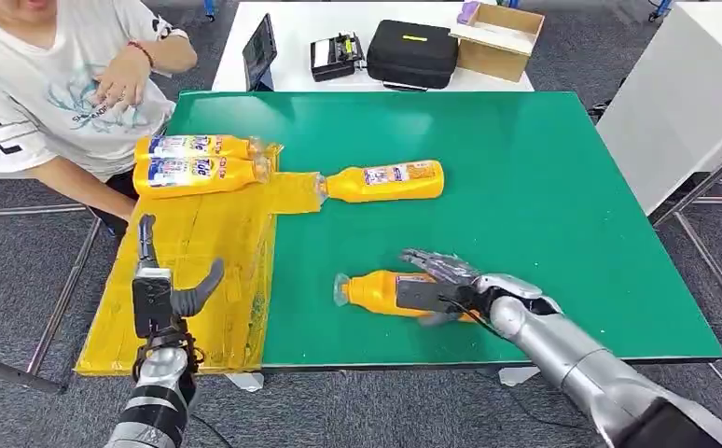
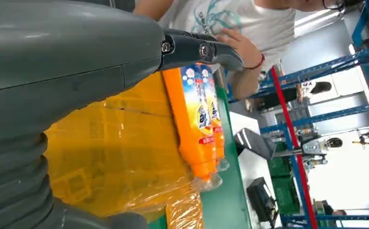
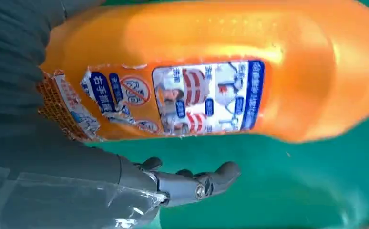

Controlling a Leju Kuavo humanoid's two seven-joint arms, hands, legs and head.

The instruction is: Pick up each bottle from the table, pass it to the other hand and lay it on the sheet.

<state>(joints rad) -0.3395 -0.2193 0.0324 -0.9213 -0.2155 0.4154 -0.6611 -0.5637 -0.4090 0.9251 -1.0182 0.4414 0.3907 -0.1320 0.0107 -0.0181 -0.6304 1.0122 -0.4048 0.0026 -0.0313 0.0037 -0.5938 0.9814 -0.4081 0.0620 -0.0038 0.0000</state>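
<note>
Smooth green table: right hand cups a glossy orange bottle; left hand spread over crinkled yellow sheet.

Bare green table to the right of both loose bottles. Open yellow sheet near the front edge, beneath the raised left hand. Two bottles across the sheet's far end, with a person's arm just beside them.
</note>
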